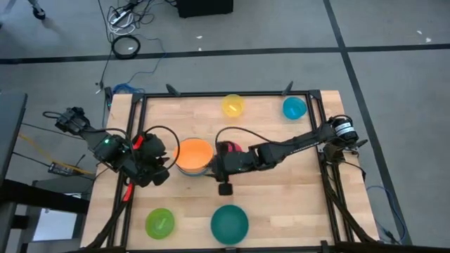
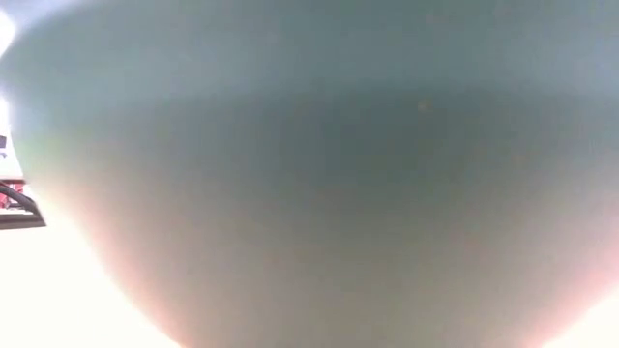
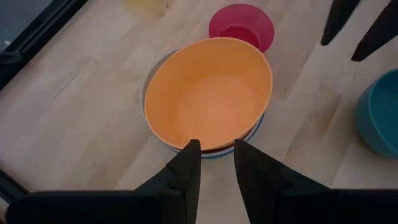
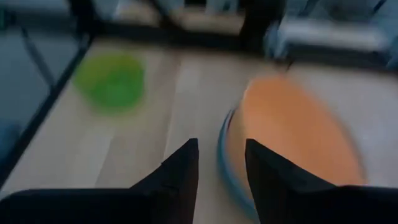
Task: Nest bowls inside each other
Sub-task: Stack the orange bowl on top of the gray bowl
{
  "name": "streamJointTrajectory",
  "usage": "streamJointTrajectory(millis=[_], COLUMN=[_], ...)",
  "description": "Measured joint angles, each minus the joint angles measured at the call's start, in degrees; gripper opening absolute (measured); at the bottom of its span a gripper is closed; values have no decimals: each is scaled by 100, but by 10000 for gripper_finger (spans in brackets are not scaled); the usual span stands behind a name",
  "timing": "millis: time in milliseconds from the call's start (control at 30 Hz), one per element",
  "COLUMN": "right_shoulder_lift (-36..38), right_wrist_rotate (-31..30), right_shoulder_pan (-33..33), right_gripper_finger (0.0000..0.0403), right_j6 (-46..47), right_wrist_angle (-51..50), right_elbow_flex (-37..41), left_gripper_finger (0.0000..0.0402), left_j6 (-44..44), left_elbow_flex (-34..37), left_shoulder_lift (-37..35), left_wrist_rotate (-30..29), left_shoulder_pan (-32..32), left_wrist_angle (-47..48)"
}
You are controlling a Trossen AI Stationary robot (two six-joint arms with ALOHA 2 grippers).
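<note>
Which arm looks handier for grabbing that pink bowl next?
Probably the right: its hand is open beside the orange stack, with the pink bowl right by its arm. The left hand is across the stack.

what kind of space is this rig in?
Probably a robotics lab or workshop: a framed wooden table on grey taped floor, loose cables lying about, plastic bowls like the orange bowl as test props.
</note>
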State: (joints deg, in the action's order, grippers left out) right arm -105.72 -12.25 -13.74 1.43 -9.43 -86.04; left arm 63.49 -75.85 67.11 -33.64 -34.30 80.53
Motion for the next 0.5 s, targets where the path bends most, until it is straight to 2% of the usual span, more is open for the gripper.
streamJointTrajectory(millis=[200,500], right_shoulder_lift=[-403,-1112], right_wrist_rotate=[-61,212], right_shoulder_pan=[332,396], right_gripper_finger=[119,119], right_j6=[251,894], right_wrist_angle=[1046,905], right_elbow_flex=[-7,0], left_gripper_finger=[106,106], left_j6=[7,-8], left_elbow_flex=[0,1], left_shoulder_lift=[0,2], left_wrist_rotate=[-19,-21], left_shoulder_pan=[0,0], left_wrist_angle=[1,7])
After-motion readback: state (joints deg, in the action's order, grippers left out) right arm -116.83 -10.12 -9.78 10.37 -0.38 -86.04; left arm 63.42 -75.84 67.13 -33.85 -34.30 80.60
